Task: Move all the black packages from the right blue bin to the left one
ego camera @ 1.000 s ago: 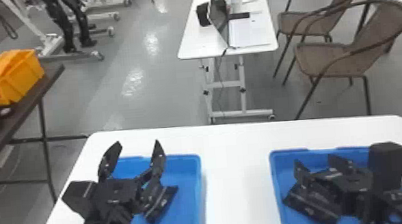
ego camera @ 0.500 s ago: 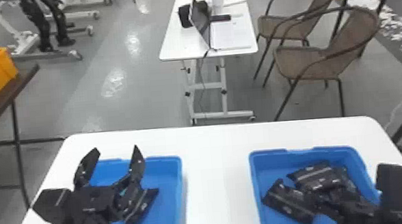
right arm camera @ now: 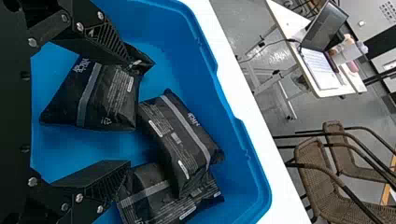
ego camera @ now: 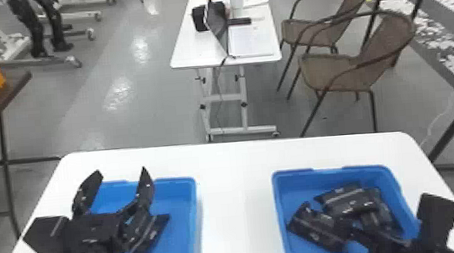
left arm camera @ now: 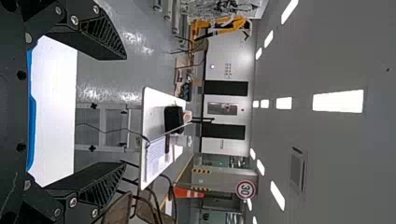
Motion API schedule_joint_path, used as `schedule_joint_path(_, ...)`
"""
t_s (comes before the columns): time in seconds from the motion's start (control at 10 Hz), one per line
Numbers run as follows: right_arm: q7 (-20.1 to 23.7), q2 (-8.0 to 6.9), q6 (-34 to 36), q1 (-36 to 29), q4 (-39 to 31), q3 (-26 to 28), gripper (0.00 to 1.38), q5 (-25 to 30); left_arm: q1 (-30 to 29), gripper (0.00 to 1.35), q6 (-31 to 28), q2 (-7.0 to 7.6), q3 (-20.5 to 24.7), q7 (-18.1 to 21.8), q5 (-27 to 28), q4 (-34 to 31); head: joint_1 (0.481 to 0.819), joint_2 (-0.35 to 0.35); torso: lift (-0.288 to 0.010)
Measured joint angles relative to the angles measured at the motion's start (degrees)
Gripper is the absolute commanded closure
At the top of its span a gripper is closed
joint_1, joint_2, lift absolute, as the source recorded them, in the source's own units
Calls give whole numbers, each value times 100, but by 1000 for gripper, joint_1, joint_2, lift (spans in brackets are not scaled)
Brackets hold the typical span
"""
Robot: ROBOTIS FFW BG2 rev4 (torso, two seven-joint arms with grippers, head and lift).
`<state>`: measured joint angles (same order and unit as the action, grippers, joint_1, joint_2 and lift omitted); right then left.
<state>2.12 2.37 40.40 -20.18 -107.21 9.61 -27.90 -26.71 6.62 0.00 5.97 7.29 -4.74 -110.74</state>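
Two blue bins are set apart on one white bench (ego camera: 236, 204): three black packages (right arm camera: 175, 135) are contained in the right bin (ego camera: 281, 182), and at least one package (ego camera: 151, 236) in the left bin (ego camera: 191, 216). The two fingers of the left gripper (ego camera: 122, 170), above its bin, and of the right gripper (ego camera: 390, 241), over the packages, are spread wide, with nothing held.

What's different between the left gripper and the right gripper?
The left gripper points forward, out toward the room, while the right gripper points down into the right bin. The left gripper has nothing between its fingers; the right gripper has black packages in front of it. Both grippers are black, with two flat fingers spread open.
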Motion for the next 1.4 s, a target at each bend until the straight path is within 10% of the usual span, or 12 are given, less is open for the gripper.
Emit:
schedule_joint_path(1.1,-56,88,-103,658,962,-303,298,-378,8,225,48,0,-25,1,61,1,695,59,-42)
schedule_joint_path(1.3,-56,122,-9,700,999,-344,930,-411,17,225,70,0,-26,1,69,7,695,67,-42)
schedule_joint_path(1.4,-62,142,28,713,997,-345,961,-446,18,225,75,0,-26,1,70,9,695,67,-42)
